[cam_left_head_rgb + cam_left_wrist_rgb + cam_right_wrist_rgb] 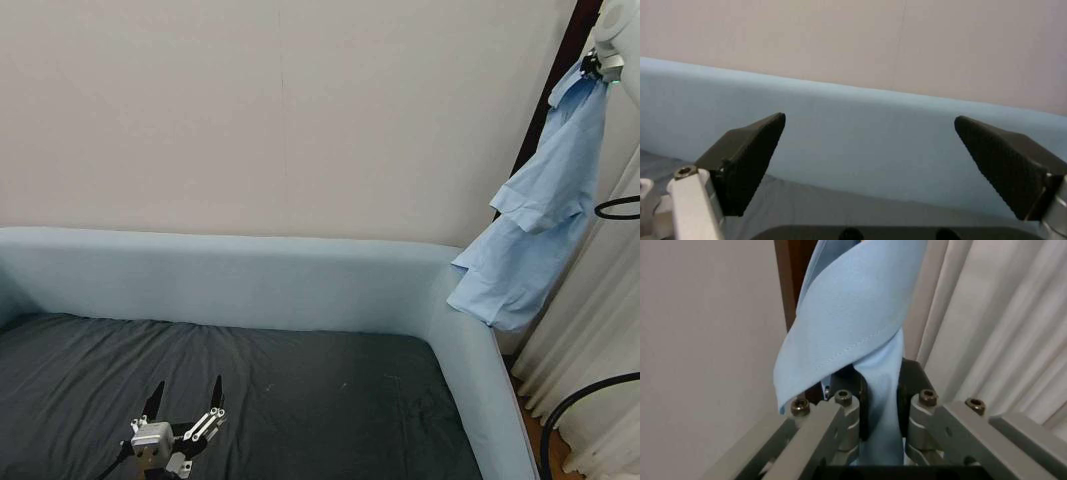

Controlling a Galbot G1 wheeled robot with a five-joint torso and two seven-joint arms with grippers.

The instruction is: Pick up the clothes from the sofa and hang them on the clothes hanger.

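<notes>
A light blue shirt (540,220) hangs in the air at the right of the head view, beyond the sofa's right arm. My right gripper (603,66) holds it by its top, high at the upper right. In the right wrist view the fingers (910,390) are shut on the blue shirt cloth (853,325), which rises twisted above them. My left gripper (185,400) stands open low over the dark seat cushion (300,400), nothing between its pads (750,160).
The sofa has a pale blue backrest (240,280) and right arm (480,390). A plain wall lies behind it. White curtains (600,350) and a dark post (550,90) stand at the right, with black cables (580,400) looping near the curtain.
</notes>
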